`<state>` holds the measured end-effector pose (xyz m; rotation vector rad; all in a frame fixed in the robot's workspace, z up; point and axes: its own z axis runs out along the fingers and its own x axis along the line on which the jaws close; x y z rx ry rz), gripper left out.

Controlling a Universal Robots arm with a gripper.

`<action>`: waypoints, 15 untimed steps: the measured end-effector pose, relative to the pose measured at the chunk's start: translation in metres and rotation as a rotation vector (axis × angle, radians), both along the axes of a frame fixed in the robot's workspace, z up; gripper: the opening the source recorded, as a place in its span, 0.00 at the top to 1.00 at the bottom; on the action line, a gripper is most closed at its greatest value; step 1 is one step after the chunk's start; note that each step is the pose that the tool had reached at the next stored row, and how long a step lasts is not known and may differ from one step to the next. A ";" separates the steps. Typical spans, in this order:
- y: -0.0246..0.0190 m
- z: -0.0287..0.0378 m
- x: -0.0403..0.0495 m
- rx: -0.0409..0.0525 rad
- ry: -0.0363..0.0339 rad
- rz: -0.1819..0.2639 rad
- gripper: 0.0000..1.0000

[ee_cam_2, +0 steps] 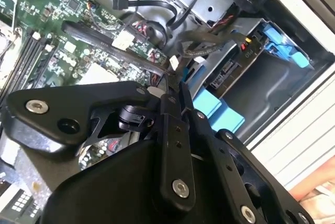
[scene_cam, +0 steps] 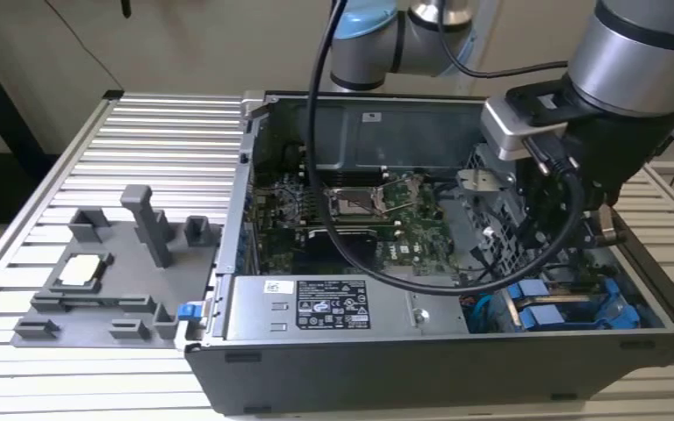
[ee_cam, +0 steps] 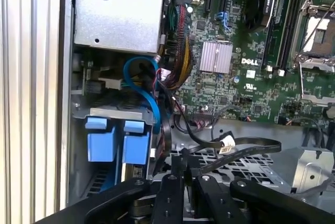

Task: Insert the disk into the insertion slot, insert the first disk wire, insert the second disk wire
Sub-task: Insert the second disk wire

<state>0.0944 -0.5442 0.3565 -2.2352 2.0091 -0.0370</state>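
Observation:
The disk (ee_cam_2: 229, 70) sits inside the insertion slot (ee_cam_2: 251, 59) of the grey drive cage, with only its labelled edge showing. Blue carrier tabs (ee_cam: 135, 148) stand at the cage mouth, which lies at the case's front corner on the exterior view's right (scene_cam: 548, 307). My gripper (ee_cam: 184, 167) hovers just over the perforated cage top, beside the blue tabs. Its black fingers (ee_cam_2: 168, 103) are pressed together on a flat black disk wire (ee_cam: 246, 148) that has a small white label around it. A second black wire with a plug (ee_cam_2: 119, 3) lies loose over the board.
The grey labelled power-supply box (scene_cam: 313, 307) lies along the case's front wall. The green motherboard (scene_cam: 349, 219) with its silver socket (scene_cam: 358, 203) fills the middle. A blue cable (ee_cam: 152, 90) loops by the cage. A grey fixture (scene_cam: 103, 272) stands outside on the slatted table.

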 end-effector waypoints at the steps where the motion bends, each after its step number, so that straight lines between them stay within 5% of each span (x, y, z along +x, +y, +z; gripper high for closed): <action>1: -0.0029 0.0000 0.0001 0.0002 0.0003 0.000 0.84; 9: -0.0213 0.0000 0.0053 0.0011 0.0040 0.000 0.84; 15: -0.0260 -0.0001 0.0145 -0.0026 0.0088 -0.002 0.84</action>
